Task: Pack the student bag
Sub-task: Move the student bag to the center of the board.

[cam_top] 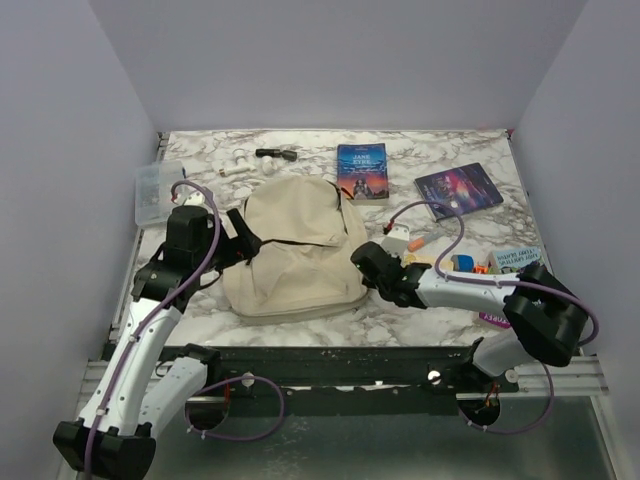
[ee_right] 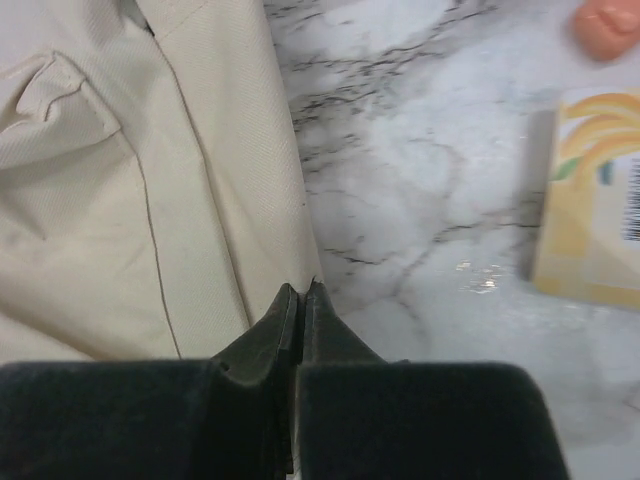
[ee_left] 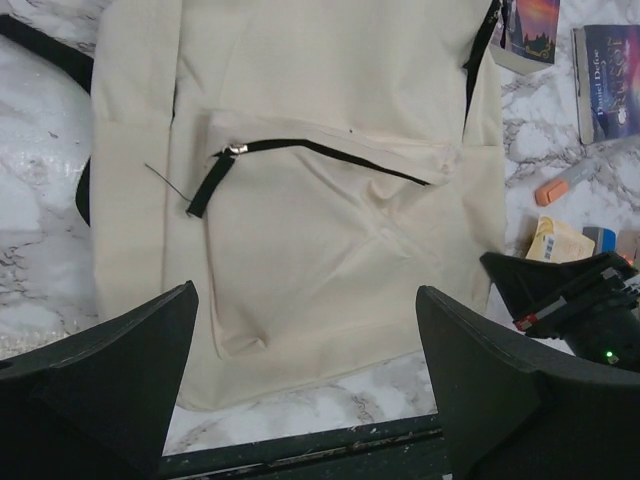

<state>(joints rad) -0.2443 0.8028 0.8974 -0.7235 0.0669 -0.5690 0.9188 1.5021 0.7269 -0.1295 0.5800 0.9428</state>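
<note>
Step, by my read: bag prep, nothing packed yet.
- student bag [cam_top: 292,245] flat mid-desk [cam_top: 440,150], front pocket up
- top points to far edge, long axis near-to-far
- your right tool [ee_right: 302,290] clenched at bag's right hem; fabric caught or not, cannot tell
- left tool [cam_top: 243,243] spread wide, near-left of bag
- next: you need a zipper pull; the zips look closed

Surface [cam_top: 440,148], white marble pattern. On it: student bag [cam_top: 295,245], flat, between left hand [cam_top: 245,243] and right hand [cam_top: 362,258]; Jane Eyre book [cam_top: 362,170] and purple book [cam_top: 458,189], beyond right hand; clear plastic box [cam_top: 153,192], left of left hand.
</note>
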